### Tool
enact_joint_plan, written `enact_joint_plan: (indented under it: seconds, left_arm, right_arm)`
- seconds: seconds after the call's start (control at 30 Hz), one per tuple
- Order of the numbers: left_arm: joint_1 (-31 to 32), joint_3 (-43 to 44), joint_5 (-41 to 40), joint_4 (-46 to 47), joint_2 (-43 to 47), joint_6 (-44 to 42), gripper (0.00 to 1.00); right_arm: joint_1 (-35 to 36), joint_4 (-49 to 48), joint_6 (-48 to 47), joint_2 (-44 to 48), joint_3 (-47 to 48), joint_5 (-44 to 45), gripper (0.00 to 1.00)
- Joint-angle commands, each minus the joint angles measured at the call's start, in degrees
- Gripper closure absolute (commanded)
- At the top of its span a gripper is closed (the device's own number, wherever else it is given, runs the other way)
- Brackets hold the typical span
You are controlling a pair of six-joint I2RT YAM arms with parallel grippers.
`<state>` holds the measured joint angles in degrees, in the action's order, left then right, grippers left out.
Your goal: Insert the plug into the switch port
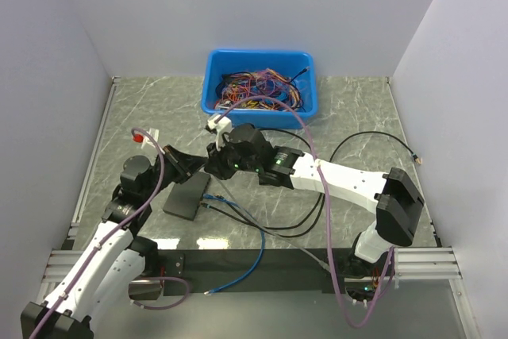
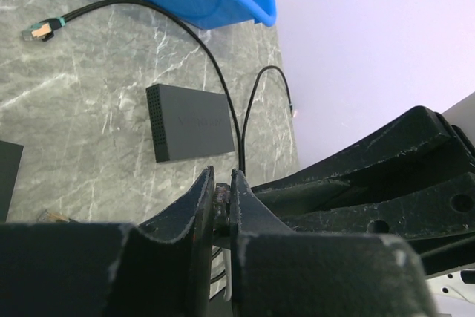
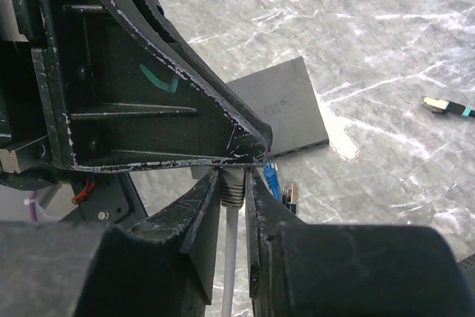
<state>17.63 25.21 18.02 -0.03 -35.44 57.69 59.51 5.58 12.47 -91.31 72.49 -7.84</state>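
Note:
The switch (image 2: 189,131) is a flat charcoal box with a row of openings along its left edge. It lies on the marble table in the left wrist view, well beyond my fingers, and the right arm hides it in the top view. My right gripper (image 3: 236,183) is shut on the grey boot of a white cable's plug (image 3: 232,187). My left gripper (image 2: 221,183) is starting to open at the tip of that same plug (image 2: 221,200). The two grippers meet tip to tip above the table in the top view, left gripper (image 1: 190,166) and right gripper (image 1: 213,158).
A plain dark slab (image 1: 186,196) lies under the grippers, with a blue plug (image 3: 272,176) at its edge (image 3: 286,109). A blue bin (image 1: 260,82) of wires stands at the back. Black cables (image 1: 357,136) and a blue cable (image 1: 246,220) lie on the table. A teal-tipped plug (image 2: 38,30) lies loose.

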Motion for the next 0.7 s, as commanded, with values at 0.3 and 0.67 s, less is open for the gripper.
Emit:
enact_joint_plan:
  seconds: [0.3, 0.67]
  left_arm:
    - [0.04, -2.01, -11.15, 0.21, -2.35, -5.48, 0.31]
    - [-3.56, -4.38, -26.81, 1.35, -9.02, -9.08, 0.21]
  right_arm:
    - [0.0, -1.81, -1.13, -0.1, -6.3, 4.93, 1.0]
    - [-2.46, -0.05, -4.38, -12.91, -3.15, 12.13, 1.0]
